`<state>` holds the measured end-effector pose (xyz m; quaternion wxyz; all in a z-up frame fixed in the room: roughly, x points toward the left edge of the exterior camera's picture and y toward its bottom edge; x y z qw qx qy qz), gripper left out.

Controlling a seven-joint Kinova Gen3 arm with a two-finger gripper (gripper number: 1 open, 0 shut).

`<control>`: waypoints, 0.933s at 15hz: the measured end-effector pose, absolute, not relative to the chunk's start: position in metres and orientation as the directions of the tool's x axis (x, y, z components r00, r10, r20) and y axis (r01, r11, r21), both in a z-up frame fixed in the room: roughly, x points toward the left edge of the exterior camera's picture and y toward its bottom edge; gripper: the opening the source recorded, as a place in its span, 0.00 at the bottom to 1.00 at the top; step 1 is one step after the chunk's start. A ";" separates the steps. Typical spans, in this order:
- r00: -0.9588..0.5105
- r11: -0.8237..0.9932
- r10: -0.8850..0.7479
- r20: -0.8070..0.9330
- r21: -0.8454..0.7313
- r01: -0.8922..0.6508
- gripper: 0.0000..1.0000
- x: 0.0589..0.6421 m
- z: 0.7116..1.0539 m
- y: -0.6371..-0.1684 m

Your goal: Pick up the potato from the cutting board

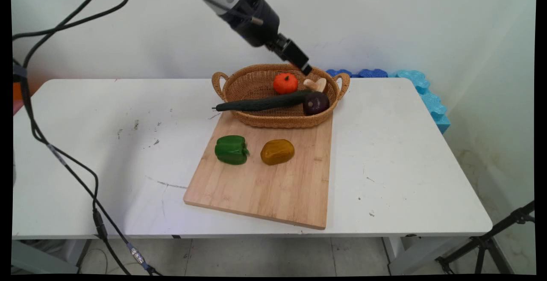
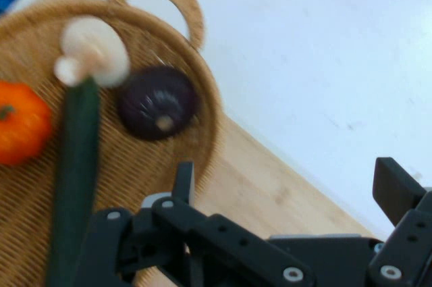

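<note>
One big white table (image 1: 406, 165) carries everything, and the wooden cutting board (image 1: 273, 187) lies across its middle, near edge close to the table's front. At the board's far end sits the wicker basket (image 1: 277, 120), front wall resting on the wood, a handle at each end.

The gripper (image 1: 305, 68) hangs over the basket's far right rim, tilted down into it. From the hand view its fingers (image 2: 183, 177) are spread wide with nothing between them. It's holding nothing and touching nothing that I can see.

The long dark cucumber (image 1: 265, 102) lies across the basket, with its thin end poking out over the left rim. That's the shaky one, I'd say: a knock on the end inside could lever it up and send it sliding out onto the board.

Out on the board, the green pepper (image 1: 231, 149) and the yellow-brown potato (image 1: 277, 151) sit side by side, apart from each other and well clear of the arm. No worry there.

In the basket again, the purple onion (image 1: 316, 103) is tucked against the right wall, close to the cucumber's thick end. The orange pumpkin (image 1: 285, 83) sits behind the cucumber.

Smallest is the pale mushroom (image 1: 316, 85), right under the gripper and nearest to it. It's crowded: onion in front, rim behind. Wide fingers dropping in could catch the wicker and drag the basket, or shove the onion. The round things could roll.
</note>
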<state>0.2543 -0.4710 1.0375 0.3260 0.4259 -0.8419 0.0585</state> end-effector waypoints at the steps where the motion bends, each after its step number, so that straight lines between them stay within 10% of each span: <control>1: -0.429 0.634 -0.682 0.592 0.186 -0.751 1.00 0.254 1.034 -0.462; 14: -0.503 0.629 -0.720 0.478 0.143 -0.764 1.00 0.254 0.922 -0.411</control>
